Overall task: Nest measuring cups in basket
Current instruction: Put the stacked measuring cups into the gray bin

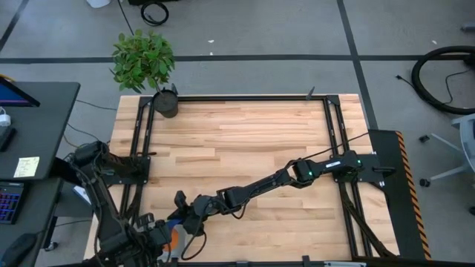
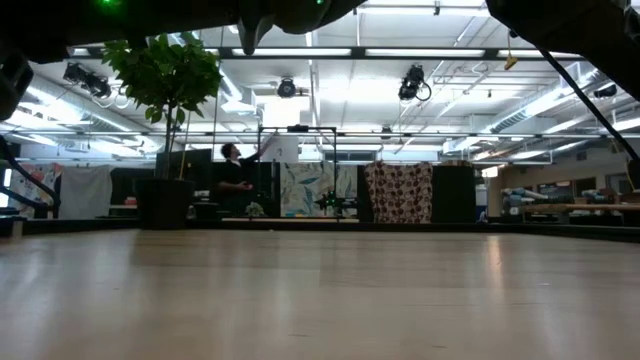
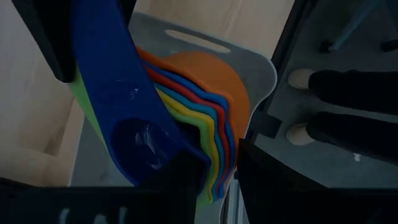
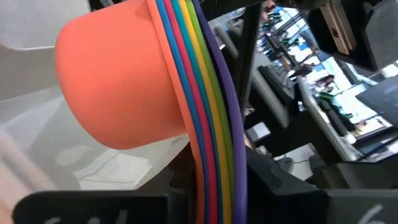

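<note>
Filling the right wrist view, the nested measuring cups (image 4: 155,93) sit with the orange one outermost and a fan of coloured rims beside it, the pale basket (image 4: 37,143) beneath; the right gripper's fingers (image 4: 267,177) close on the stack's handles. Left wrist view next: a dark blue cup handle shows in front of the left gripper's part-open fingers (image 3: 180,180), over the grey basket (image 3: 258,68), with a person's shoes (image 3: 301,78) on the floor beyond. From above, both grippers meet at the near edge of the light wood table (image 1: 237,141), the left gripper (image 1: 159,236) beside the right gripper (image 1: 182,208), and a potted plant (image 1: 145,63) stands at the far corner. Low view: bare boards run out to a bright workshop, a person (image 2: 235,170) standing far back.
</note>
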Robot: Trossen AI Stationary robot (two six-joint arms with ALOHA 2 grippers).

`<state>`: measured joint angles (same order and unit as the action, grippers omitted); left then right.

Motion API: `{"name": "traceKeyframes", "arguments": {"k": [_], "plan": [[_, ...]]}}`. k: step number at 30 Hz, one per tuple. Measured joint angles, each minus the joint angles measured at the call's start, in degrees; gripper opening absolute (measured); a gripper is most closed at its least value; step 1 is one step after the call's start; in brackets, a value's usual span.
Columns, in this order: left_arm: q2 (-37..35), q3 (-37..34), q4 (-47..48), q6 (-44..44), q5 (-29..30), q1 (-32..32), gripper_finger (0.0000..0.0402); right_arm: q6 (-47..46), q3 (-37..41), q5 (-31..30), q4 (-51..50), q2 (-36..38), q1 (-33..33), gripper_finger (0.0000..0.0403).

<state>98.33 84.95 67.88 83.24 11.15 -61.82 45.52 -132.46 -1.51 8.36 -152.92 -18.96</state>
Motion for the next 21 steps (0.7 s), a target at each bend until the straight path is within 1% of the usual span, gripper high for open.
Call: {"name": "traceKeyframes", "arguments": {"k": [12,18,21], "plan": [[0.4,0.0,-0.3,0.3,-0.7,0.2,0.0093,2.2,0.0,0.1,-1.4,0.0,0.0,0.0083],[2.2,0.0,-0.5,0.6,-1.1,0.2,0.0093,3.0,0.0,0.3,-2.5,0.0,0.0,0.0083],[3.0,0.0,-0.8,0.4,-1.3,0.4,0.0093,4.9,0.6,0.2,-2.6,0.0,0.0,0.0083]]}}
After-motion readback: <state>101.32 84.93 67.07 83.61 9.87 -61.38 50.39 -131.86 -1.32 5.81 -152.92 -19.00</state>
